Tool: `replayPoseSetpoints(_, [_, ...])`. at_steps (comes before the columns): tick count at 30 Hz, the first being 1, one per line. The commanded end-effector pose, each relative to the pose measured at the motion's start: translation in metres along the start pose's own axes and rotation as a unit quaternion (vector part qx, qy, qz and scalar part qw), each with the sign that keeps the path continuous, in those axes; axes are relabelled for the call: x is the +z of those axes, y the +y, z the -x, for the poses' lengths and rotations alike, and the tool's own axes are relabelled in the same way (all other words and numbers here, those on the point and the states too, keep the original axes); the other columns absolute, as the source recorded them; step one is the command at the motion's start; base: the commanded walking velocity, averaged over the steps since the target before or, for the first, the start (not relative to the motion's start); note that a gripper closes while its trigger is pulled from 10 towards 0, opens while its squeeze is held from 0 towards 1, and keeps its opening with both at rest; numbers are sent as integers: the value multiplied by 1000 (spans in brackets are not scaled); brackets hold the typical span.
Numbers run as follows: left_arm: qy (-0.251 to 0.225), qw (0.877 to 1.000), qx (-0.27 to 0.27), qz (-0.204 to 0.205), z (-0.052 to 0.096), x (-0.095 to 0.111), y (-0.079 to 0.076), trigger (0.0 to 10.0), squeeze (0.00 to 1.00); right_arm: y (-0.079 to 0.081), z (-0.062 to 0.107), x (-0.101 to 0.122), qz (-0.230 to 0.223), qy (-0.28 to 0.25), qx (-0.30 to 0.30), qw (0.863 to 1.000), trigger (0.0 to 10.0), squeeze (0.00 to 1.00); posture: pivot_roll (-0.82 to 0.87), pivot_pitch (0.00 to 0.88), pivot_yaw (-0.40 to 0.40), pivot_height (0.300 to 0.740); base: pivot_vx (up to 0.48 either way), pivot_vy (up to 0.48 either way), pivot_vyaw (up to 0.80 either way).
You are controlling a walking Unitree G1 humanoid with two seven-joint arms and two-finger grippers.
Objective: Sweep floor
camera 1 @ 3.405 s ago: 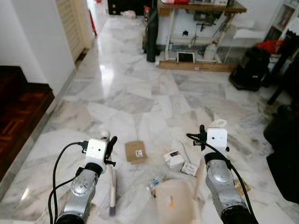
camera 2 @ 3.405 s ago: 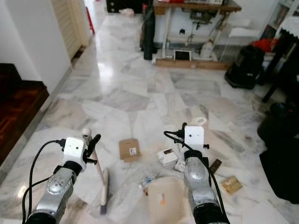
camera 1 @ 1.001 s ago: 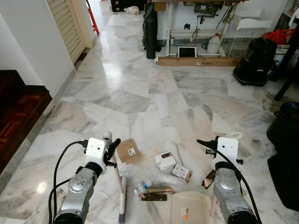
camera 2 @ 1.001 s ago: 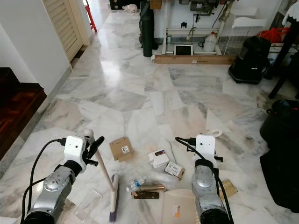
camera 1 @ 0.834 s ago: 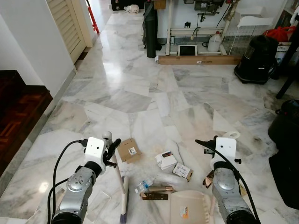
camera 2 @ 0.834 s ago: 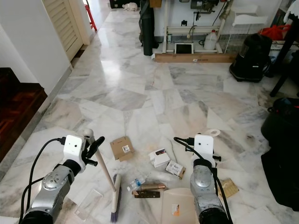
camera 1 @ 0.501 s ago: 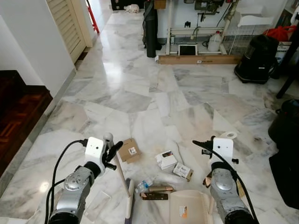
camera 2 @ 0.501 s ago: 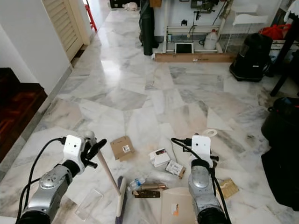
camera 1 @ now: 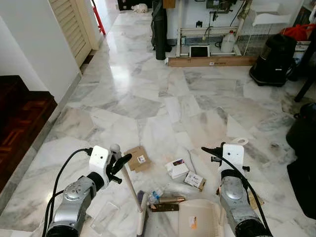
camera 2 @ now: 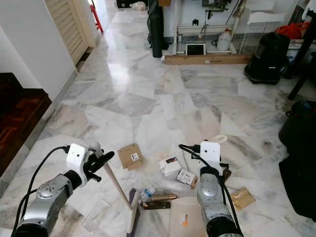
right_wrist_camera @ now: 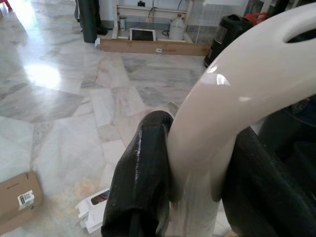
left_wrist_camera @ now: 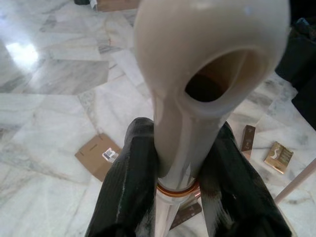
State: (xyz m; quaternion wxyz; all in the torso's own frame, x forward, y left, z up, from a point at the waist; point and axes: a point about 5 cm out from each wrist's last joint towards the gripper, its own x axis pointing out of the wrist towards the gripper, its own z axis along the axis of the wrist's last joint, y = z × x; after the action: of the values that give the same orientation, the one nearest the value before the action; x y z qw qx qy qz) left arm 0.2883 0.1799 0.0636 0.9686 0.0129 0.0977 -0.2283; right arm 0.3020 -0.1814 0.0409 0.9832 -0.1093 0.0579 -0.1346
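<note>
Looking down from the head, the left eye view shows the left gripper (camera 1: 118, 160) clamped on the top of a broom (camera 1: 131, 190), whose pole slants down to a head resting on the marble floor (camera 1: 148, 94) just beside a small bottle (camera 1: 154, 196). The right gripper (camera 1: 232, 148) holds the looped handle of a cream dustpan (camera 1: 197, 222), whose pan is near a brown box (camera 1: 137, 159), a white box (camera 1: 176, 169) and a small carton (camera 1: 195, 180).

Left wrist view — both black fingers (left_wrist_camera: 129, 182) press against the broom's cream grip, just below its hanging hole; the brown box lies on the floor beyond.

Right wrist view — the fingers (right_wrist_camera: 143, 182) are closed around the dustpan's curved handle (right_wrist_camera: 232, 94), with the white box on the floor below.
</note>
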Motion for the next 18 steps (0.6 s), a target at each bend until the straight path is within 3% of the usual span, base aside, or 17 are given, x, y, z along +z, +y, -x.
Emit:
replayPoseSetpoints(1, [23, 1000, 0, 18, 7, -7, 4, 10000, 0, 9, 3, -2, 1, 5, 14, 1000, 10000, 0, 68, 82, 112, 740, 0, 0, 0])
replayPoseSetpoints(8, [26, 999, 1, 42, 8, -3, 14, 10000, 0, 16, 6, -3, -6, 9, 18, 1000, 10000, 0, 70, 77, 121, 740, 0, 0, 0])
replayPoseSetpoints(18, [34, 996, -33, 82, 10, 1, 16, 10000, 0, 16, 3, -3, -4, 12, 20, 1000, 10000, 0, 75, 75, 118, 740, 0, 0, 0])
